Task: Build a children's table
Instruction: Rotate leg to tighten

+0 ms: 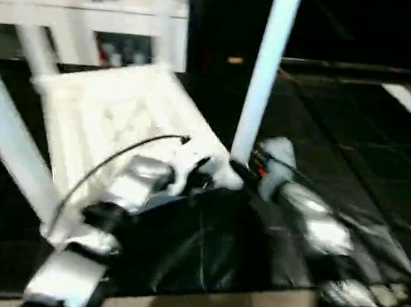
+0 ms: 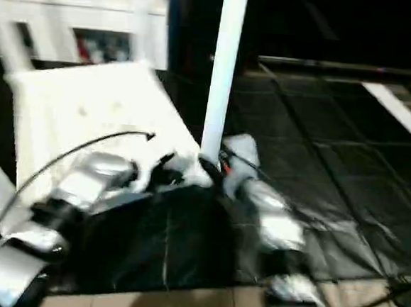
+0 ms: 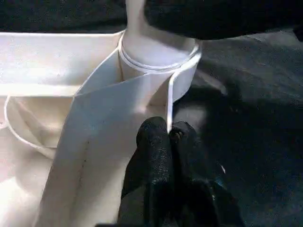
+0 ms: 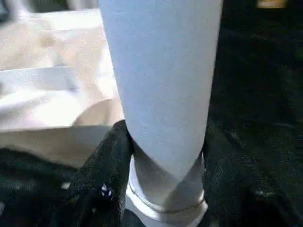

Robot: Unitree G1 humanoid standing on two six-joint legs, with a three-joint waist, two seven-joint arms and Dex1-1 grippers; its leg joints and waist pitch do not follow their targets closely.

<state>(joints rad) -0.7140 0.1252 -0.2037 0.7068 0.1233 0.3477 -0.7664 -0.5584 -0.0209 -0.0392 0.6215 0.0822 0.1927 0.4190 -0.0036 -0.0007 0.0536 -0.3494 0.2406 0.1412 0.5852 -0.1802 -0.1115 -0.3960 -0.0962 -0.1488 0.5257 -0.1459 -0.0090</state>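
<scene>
Floor [image 1: 346, 172]: light beige tiles, showing at the near edge, with black sheeting spread over them under the table top.
Table top [image 1: 123, 111]: white plastic, lying upside down on the floor with its ribbed underside up; the largest white thing in the head views.
Cabinet [image 1: 88, 16]: white furniture behind the table top, beyond its far edge.
Upright leg [image 1: 265, 73]: long white tube standing in the table top's corner socket nearest the robot's right arm, rising out of the top of the head views.
Other leg [image 1: 10, 145]: a second white tube slanting up from the table top's corner on the robot's left.
Corner socket [image 3: 158, 59]: round collar of the table top, with the upright leg seated in it.
Left gripper [image 3: 169, 137]: at the table top's thin rim just beside the corner socket; its black fingers [image 3: 154, 142] are pressed together, pinching the rim's edge between them.
Right gripper [image 4: 163, 156]: at the foot of the upright leg, just above the corner socket; its fingers [image 4: 109, 161] stand on either side of the tube, closed against it.
</scene>
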